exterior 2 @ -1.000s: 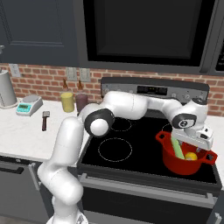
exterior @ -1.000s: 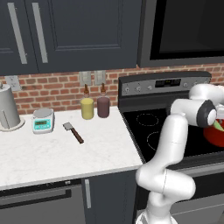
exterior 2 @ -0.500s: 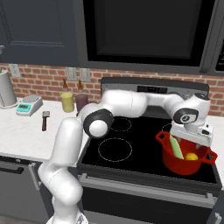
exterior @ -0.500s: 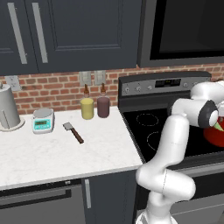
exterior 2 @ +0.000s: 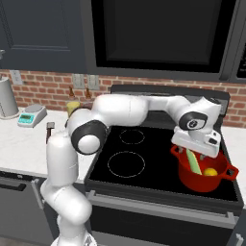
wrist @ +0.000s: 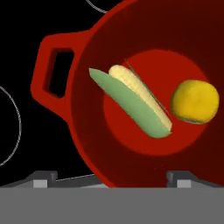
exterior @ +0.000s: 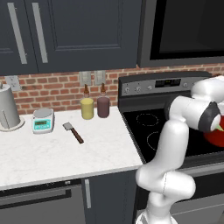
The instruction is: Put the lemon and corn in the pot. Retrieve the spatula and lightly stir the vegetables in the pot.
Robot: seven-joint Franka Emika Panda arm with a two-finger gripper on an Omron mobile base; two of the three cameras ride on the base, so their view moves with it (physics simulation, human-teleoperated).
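While the gripper point(wrist: 109, 178) hangs open and empty above it, the pot point(exterior 2: 207, 173) holds both vegetables.
In the hand view the corn point(wrist: 133, 100) lies slantwise across the red floor of the pot, husk side toward the handle, with the lemon point(wrist: 194, 101) just beside its far end. The pot stands on the stove point(exterior 2: 129, 158) at its front right burner. Well apart, on the white counter point(exterior: 52, 155), the spatula point(exterior: 73, 132) lies flat between a small scale point(exterior: 43, 120) and two jars point(exterior: 95, 107) by the brick wall.
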